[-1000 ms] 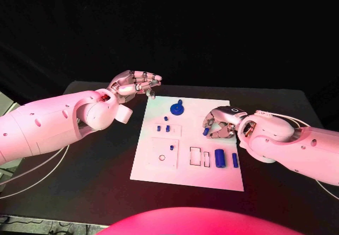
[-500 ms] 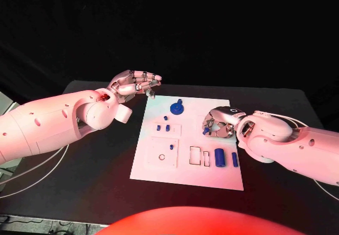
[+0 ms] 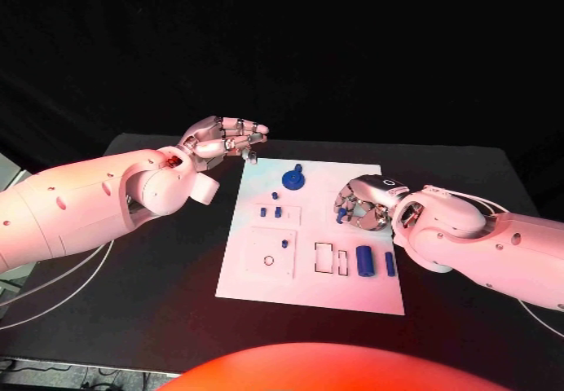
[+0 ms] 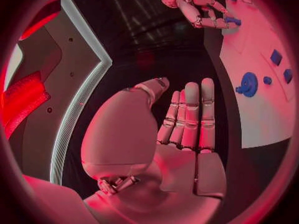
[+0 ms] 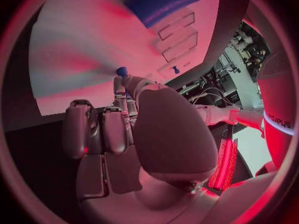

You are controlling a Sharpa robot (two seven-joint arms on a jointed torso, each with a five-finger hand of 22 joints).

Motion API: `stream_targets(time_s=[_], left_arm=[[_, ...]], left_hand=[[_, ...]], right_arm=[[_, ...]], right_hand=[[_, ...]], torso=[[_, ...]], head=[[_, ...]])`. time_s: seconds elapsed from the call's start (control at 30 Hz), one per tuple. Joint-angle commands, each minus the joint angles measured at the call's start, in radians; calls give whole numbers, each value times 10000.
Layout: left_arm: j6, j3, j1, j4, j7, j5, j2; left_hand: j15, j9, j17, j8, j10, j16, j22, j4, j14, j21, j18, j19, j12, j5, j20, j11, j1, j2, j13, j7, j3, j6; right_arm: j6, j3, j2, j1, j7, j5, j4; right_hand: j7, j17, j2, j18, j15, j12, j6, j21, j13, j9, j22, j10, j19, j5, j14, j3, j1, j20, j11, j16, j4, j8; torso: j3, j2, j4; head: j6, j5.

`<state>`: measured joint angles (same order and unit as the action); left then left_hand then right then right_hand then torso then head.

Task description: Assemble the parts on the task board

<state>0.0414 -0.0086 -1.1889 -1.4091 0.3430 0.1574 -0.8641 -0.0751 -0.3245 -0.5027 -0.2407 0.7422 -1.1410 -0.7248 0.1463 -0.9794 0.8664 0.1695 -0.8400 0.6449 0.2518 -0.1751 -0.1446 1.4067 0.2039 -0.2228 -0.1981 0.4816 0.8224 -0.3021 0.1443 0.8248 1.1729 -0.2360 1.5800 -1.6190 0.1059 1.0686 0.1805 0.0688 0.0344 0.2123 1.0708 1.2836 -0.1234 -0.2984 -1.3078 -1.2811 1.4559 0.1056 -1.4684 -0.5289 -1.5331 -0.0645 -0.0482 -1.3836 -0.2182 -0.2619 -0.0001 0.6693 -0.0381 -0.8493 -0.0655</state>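
From the head view, the right hand (image 3: pixel 362 204) hovers over the white task board (image 3: pixel 311 285), pinching a small blue part (image 3: pixel 342 216) that could slip or tilt off its slot because the grip is only at the fingertips. In the left wrist view, the left hand (image 4: pixel 187 134) is held in the air, fingers together, empty, beside the board. The right wrist view shows the part (image 5: pixel 121 71) at the fingertips, just above the board.

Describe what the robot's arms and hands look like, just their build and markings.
Both arms are bulky, smooth white shells with small dark dots. The left robot hand and right robot hand are silver, jointed metal fingers. Thin pale cables loop beside each arm. The right wrist carries a black ring marking.
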Motion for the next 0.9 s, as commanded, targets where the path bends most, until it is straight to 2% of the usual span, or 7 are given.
stream_targets(time_s=[0.03,0.23,0.53,0.63,0.73,0.9], left_arm=[[-164,6,-3,-4,23,25,15],[-160,6,-3,11,10,25,15],[-167,6,-3,24,-2,25,38],[-177,6,-3,27,-11,25,50],[-176,6,-3,30,-18,25,60],[-175,6,-2,43,-30,25,97]], left_hand=[[-4,8,8,-54,38,-58,-14,27,-53,42,134,-48,-58,25,5,-6,-33,-84,9,6,8,19],[-2,9,9,-60,38,-59,-16,21,-54,44,135,-48,-63,21,6,-4,-24,-83,17,10,10,20],[-2,9,9,-60,38,-59,-16,21,-54,44,135,-48,-63,21,6,-4,-24,-83,17,10,10,20],[-2,9,9,-60,38,-59,-16,21,-54,44,135,-48,-63,21,6,-4,-24,-83,17,10,10,20],[-2,9,9,-60,38,-59,-16,21,-54,44,135,-48,-63,21,6,-4,-24,-83,17,10,10,20],[-2,9,9,-60,38,-59,-16,21,-54,44,135,-48,-63,21,6,-4,-24,-83,17,10,10,20]], right_arm=[[-690,-22,50,12,6,72,-120],[-720,-44,230,110,-28,-411,-466],[-751,-88,406,305,18,-886,-1441],[-760,-92,286,323,81,-923,-1685],[-769,-92,49,317,160,-868,-1828],[-822,-80,-458,198,309,-564,-1927]], right_hand=[[-3,18,8,-81,61,-106,-98,47,-88,-1393,-1090,-226,51,69,-148,-436,360,3,146,-70,299,-644],[-5,7,58,-80,63,-171,-142,39,-151,-1510,-1104,-255,50,90,-145,-625,542,5,149,-66,450,-730],[-3,-47,81,-69,62,-210,-166,-18,-178,-1566,-1083,-259,30,115,-135,-705,638,5,145,-47,529,-768],[-2,-60,84,-67,62,-218,-170,-25,-181,-1573,-1080,-256,27,116,-132,-717,649,5,145,-42,543,-773],[1,-87,86,-64,60,-239,-182,-42,-186,-1590,-1075,-248,21,120,-126,-749,676,4,142,-31,575,-782],[4,-101,87,-61,60,-249,-189,-57,-189,-1598,-1069,-245,15,124,-123,-766,688,4,140,-25,593,-785]], torso=[[-5,1,-18],[-14,-10,-11],[-13,-17,8],[-8,-7,-2],[-4,-8,14],[-9,-11,-3]], head=[[-5,4],[4,-17],[25,-59],[26,-79],[19,-128],[31,-168]])
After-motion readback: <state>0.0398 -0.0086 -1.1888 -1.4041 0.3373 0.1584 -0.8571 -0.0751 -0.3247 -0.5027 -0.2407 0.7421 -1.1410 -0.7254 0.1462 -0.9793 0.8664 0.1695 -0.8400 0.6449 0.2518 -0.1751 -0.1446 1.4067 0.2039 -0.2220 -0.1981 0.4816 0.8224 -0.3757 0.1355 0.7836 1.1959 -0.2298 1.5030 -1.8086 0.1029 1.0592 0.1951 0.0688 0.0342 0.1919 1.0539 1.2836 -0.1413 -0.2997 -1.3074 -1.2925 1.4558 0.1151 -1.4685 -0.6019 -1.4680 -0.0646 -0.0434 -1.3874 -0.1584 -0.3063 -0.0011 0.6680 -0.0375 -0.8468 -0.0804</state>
